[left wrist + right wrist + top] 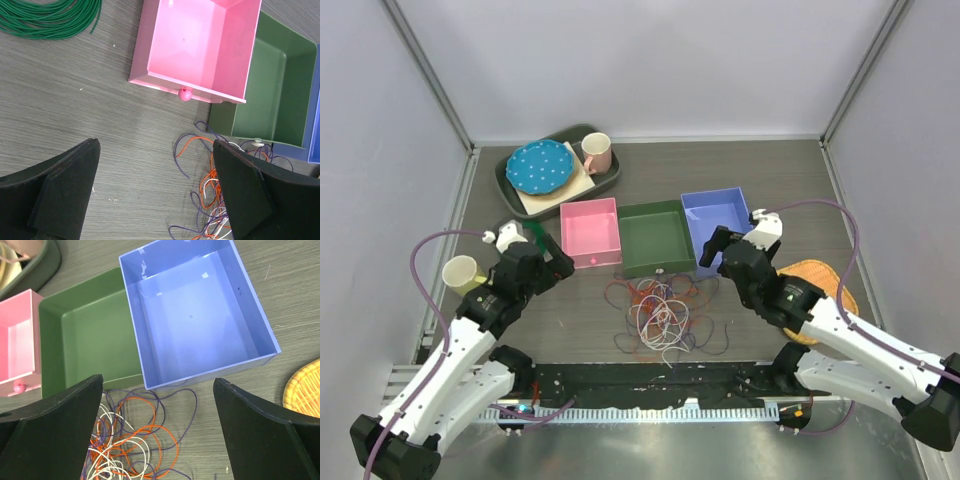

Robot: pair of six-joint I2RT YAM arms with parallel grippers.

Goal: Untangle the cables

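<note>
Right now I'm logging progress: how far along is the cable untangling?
Early. Looks done: one green cable coil lies apart, left of the pink box. In hand: nothing; the left tool and right tool are open, hovering. Left: the red-orange, white and purple tangle before the green box.

Even, diffuse light from overhead is filling the enclosure: the walls (650, 60) are reading bright, and the table (770, 170) is carrying only faint, soft shadows. The metal strip (650, 445) at the near edge is catching mild glare. The left fingers (55, 200) and right fingers (50, 435) are appearing slightly soft-edged in the wrist views.
</note>
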